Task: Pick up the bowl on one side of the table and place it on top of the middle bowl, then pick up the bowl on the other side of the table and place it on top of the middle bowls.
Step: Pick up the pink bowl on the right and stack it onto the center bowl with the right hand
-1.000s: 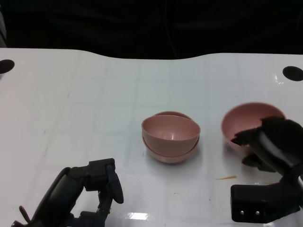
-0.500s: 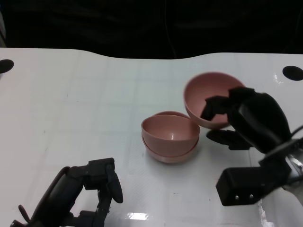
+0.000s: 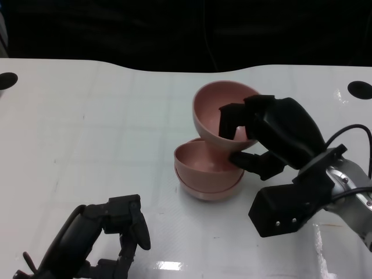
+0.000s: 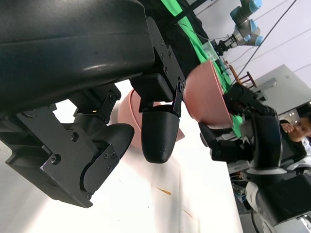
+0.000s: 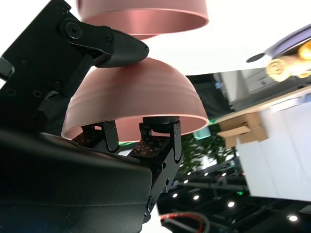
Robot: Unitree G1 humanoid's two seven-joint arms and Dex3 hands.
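We found no readable writing or labels on anything in view. We counted three pink bowls. Two sat nested as a stack (image 3: 208, 174) near the middle of the white table (image 3: 104, 128), and the third bowl (image 3: 224, 113) was up in the air, tilted so its opening faced toward the robot and its right, its lower side just above the far right rim of the stack; we could not tell whether it touched that rim. Our right hand (image 3: 261, 136) held this raised bowl, with fingers (image 3: 229, 116) hooked over the rim into the inside and another finger pressed under the outer wall. The right wrist view showed the same hold on the held bowl (image 5: 136, 102), fingertips (image 5: 158, 131) inside the rim and one finger across the outside, with the stack (image 5: 143, 14) close beyond it.

Our left hand (image 3: 116, 232) hung low at the near left edge of the table, fingers curled loosely and apart, holding nothing; the left wrist view showed its fingers (image 4: 158, 131) bare, with the stack (image 4: 133, 109) and the lifted bowl (image 4: 206, 94) beyond them.

Two dark round marks, one (image 3: 7, 80) at the left edge and one (image 3: 359, 89) at the right, sat near the table's far corners. Wide bare tabletop lay left of the stack and between the stack and the curved far edge.
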